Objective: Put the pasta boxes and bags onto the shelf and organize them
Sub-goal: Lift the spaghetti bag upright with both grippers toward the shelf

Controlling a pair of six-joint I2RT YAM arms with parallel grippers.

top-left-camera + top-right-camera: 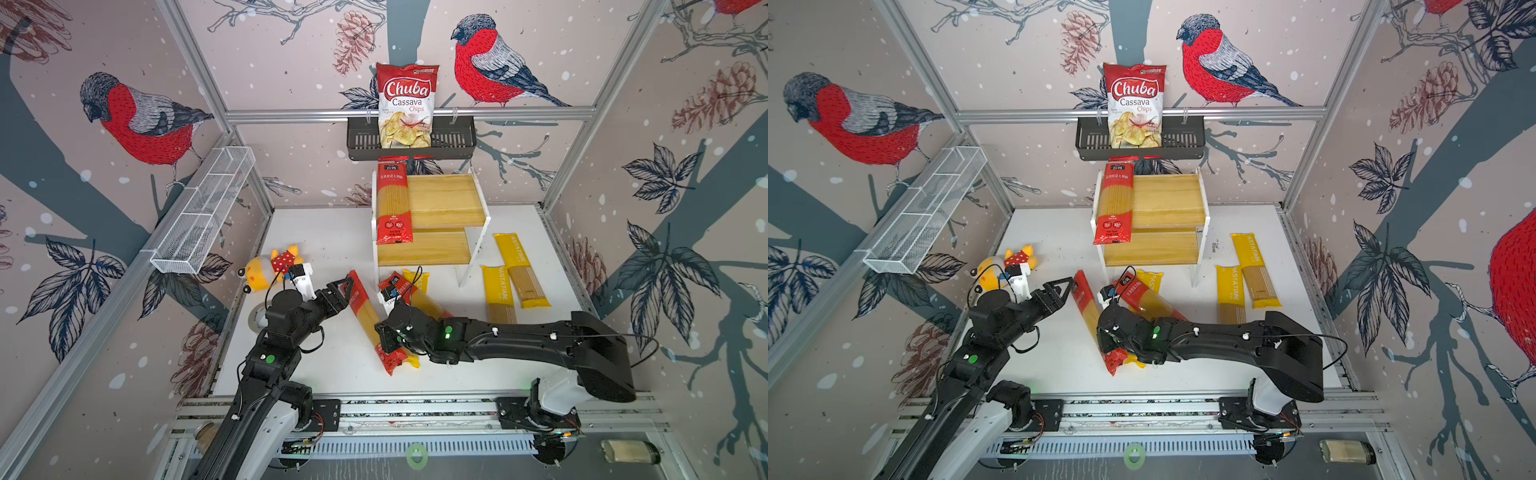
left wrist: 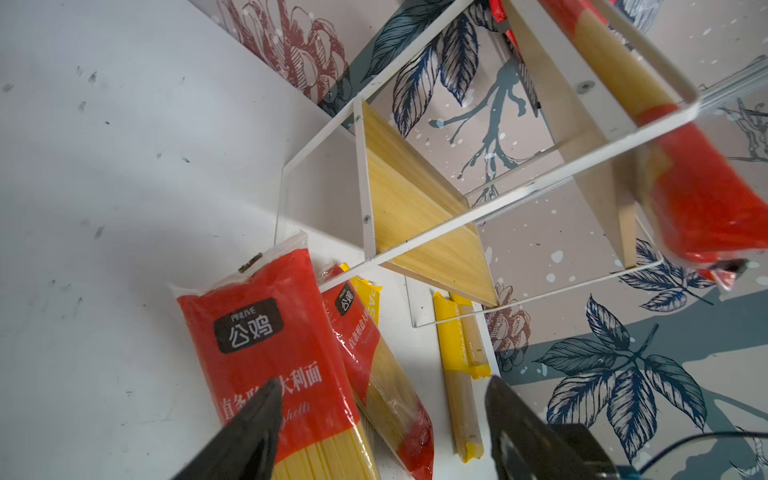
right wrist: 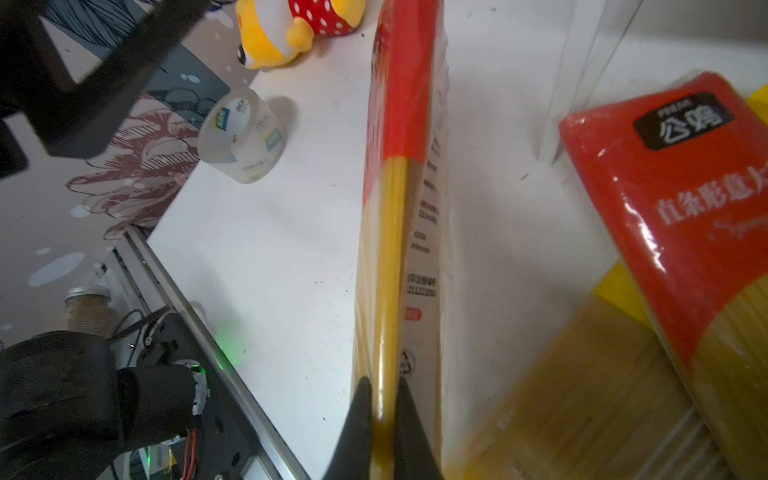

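Across both top views, a shelved red pack (image 1: 393,203) is being borne on the left side of the shelf (image 1: 428,249), while two yellow packs (image 1: 521,270) are being left lying on the table (image 1: 332,232) to its right. At the left wrist, the left gripper (image 2: 384,384) is being held wide apart, grasping nothing, just beside the held red pack (image 2: 266,353). At the right wrist, the right gripper (image 3: 382,382) is being clamped on that pack's long edge, with a tape roll (image 3: 245,137) and a plush toy (image 3: 291,29) being seen beyond.

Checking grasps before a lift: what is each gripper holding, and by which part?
The right gripper pinches a red spaghetti pack by its long side edge. The left gripper is open, holding nothing.
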